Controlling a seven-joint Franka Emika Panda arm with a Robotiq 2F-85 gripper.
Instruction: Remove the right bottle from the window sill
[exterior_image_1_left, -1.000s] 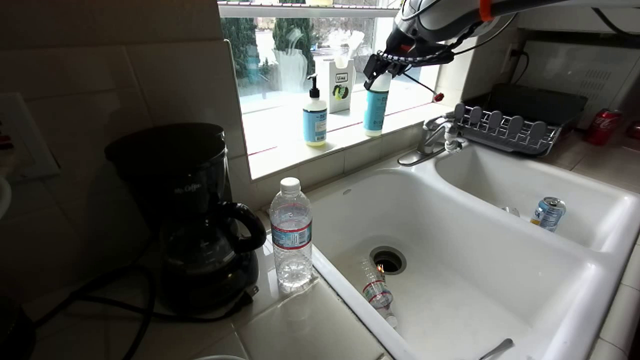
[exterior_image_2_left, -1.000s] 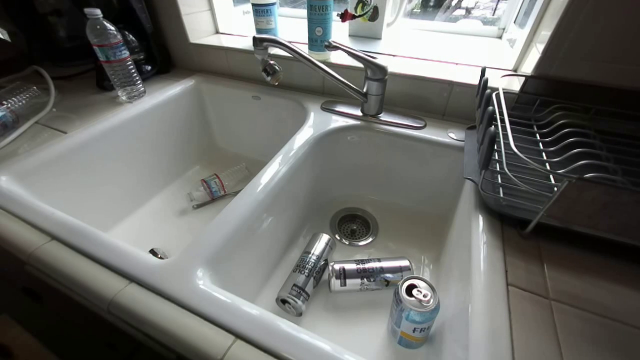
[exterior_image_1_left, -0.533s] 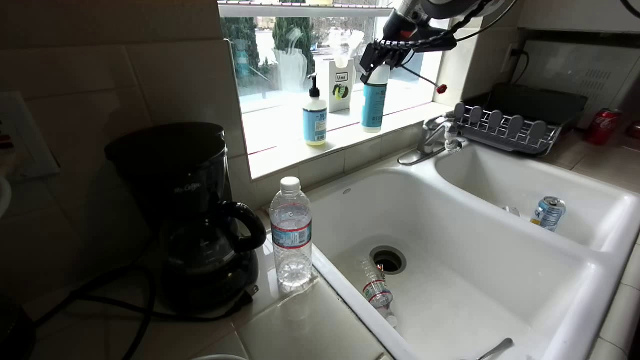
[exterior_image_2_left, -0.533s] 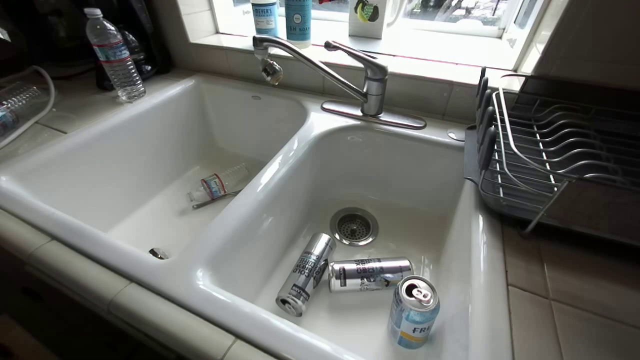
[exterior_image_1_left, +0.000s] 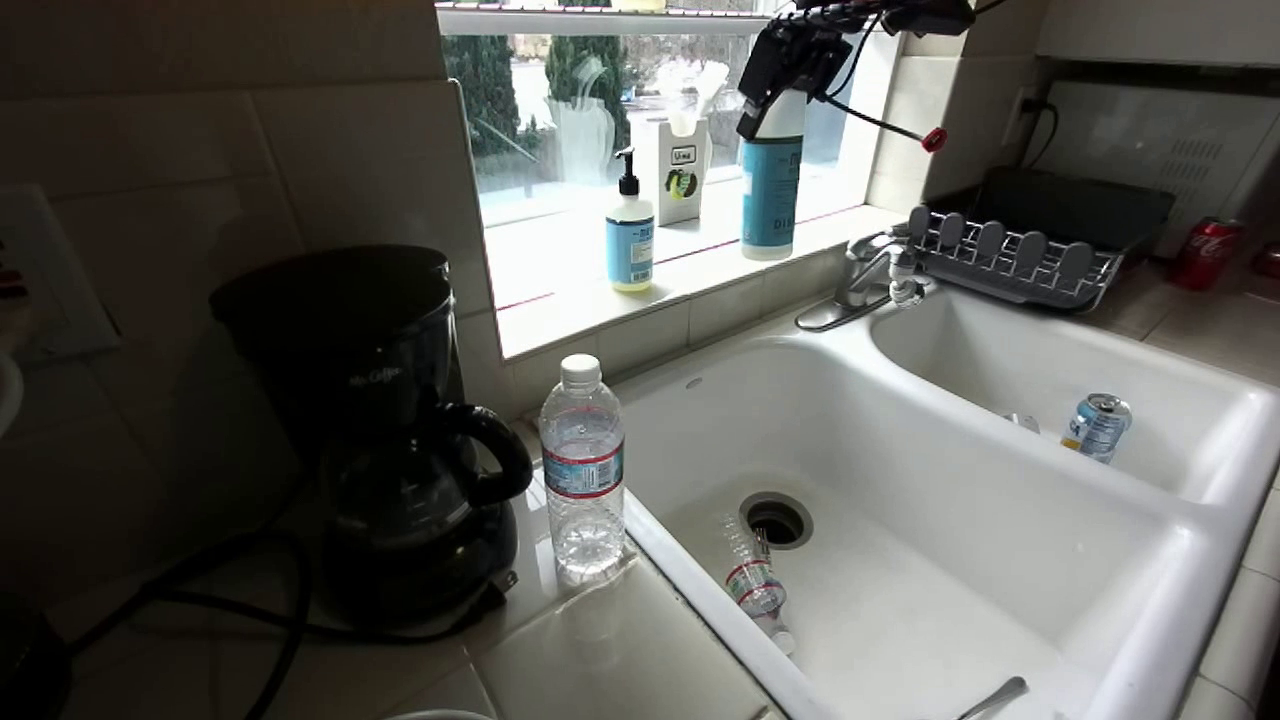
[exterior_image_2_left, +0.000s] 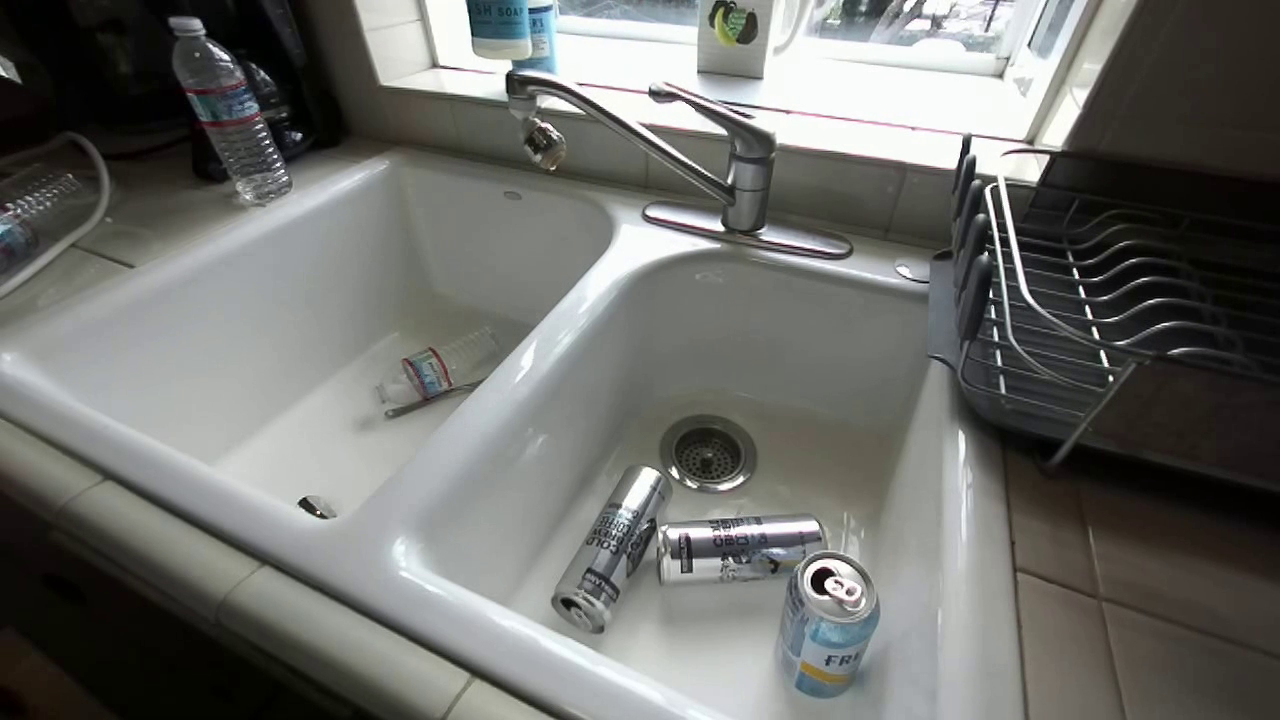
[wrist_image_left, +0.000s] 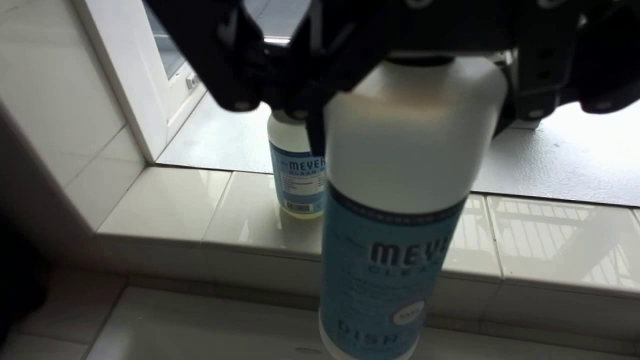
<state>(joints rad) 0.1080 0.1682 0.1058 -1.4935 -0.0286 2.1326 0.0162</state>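
Observation:
The right bottle, teal-blue label and pale shoulders, shows in both exterior views (exterior_image_1_left: 770, 195) (exterior_image_2_left: 500, 25) and large in the wrist view (wrist_image_left: 385, 270). My gripper (exterior_image_1_left: 785, 112) is shut around its top from above; it also shows in the wrist view (wrist_image_left: 415, 132). The bottle's cap is mostly hidden by the gripper. The bottle hangs nearly upright, off the window sill (exterior_image_1_left: 695, 270), its lower end in front of the sill's edge in the wrist view. The gripper itself is out of frame in an exterior view where only the bottle's base shows.
A pump soap bottle (exterior_image_1_left: 630, 245) and a white box (exterior_image_1_left: 680, 180) stand on the sill. Below are the faucet (exterior_image_2_left: 750, 160) and double sink (exterior_image_2_left: 480, 400) with cans and a small bottle. A water bottle (exterior_image_1_left: 583, 480), coffee maker (exterior_image_1_left: 370, 400) and dish rack (exterior_image_2_left: 1120, 300) stand around the sink.
The held bottle has risen and come away from the sill toward the room. In an exterior view it has moved left past the faucet and now overlaps the pump soap bottle.

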